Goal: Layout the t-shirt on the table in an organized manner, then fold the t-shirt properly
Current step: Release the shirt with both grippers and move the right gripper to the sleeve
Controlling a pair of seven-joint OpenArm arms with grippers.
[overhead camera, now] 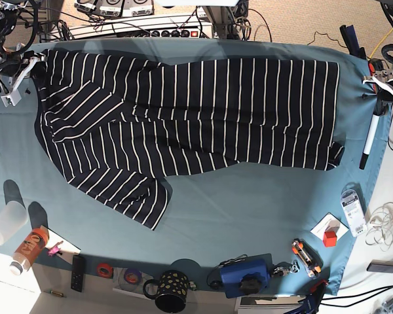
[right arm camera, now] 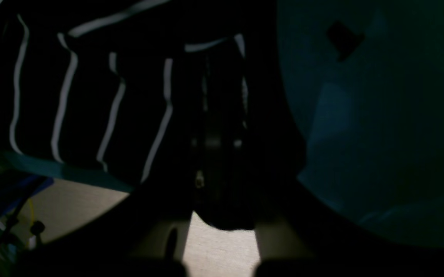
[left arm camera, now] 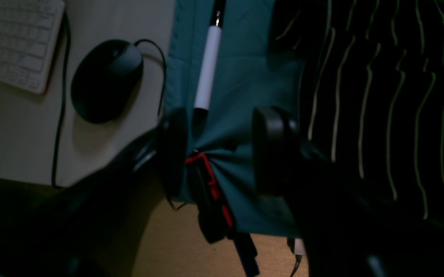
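The t-shirt point(overhead camera: 183, 118), dark with thin white stripes, lies spread across the far half of the teal table point(overhead camera: 249, 209); one sleeve is folded over at its left and a lower part reaches toward the front left. My left gripper point(left arm camera: 223, 146) is open over the table's edge, with only teal cloth between its fingers and the shirt's hem point(left arm camera: 379, 115) beside it. In the base view it is at the right edge point(overhead camera: 380, 85). My right gripper point(right arm camera: 222, 146) is dark against striped fabric point(right arm camera: 91, 96) at the shirt's left end point(overhead camera: 19, 75); its jaws are not readable.
A white marker point(left arm camera: 208, 73) lies on the cloth by my left gripper. A red-and-black clamp point(left arm camera: 208, 184) pinches the cloth edge. A mouse point(left arm camera: 106, 80) and keyboard point(left arm camera: 14, 38) sit beyond it. A cup point(overhead camera: 6, 222), bottle point(overhead camera: 27, 248), mug point(overhead camera: 171, 291) and blue device point(overhead camera: 245, 275) line the front.
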